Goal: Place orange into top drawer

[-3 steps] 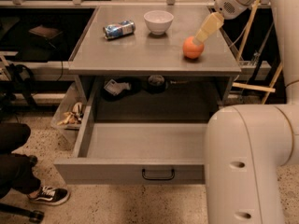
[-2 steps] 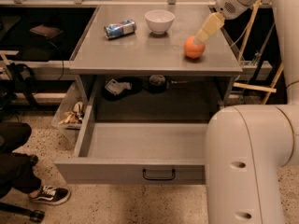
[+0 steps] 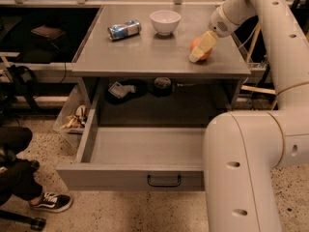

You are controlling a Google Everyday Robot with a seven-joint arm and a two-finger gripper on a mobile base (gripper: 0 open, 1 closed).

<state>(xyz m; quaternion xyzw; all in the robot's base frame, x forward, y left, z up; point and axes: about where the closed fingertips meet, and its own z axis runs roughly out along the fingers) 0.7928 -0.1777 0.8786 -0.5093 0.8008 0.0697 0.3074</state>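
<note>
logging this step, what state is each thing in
top drawer: pulled open
orange: on the tabletop, not yet in the drawer
gripper: down at the orange, partly covering it
white bowl: upright
can: lying on its side

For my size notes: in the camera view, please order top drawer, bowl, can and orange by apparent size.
Largest: top drawer
Next: white bowl and can, too alike to rank
Smallest: orange, partly hidden behind the gripper

White bowl [image 3: 165, 21] & 1 can [image 3: 124, 29] on table [image 3: 140, 57]; sneaker [image 3: 50, 202] btm-left.
</note>
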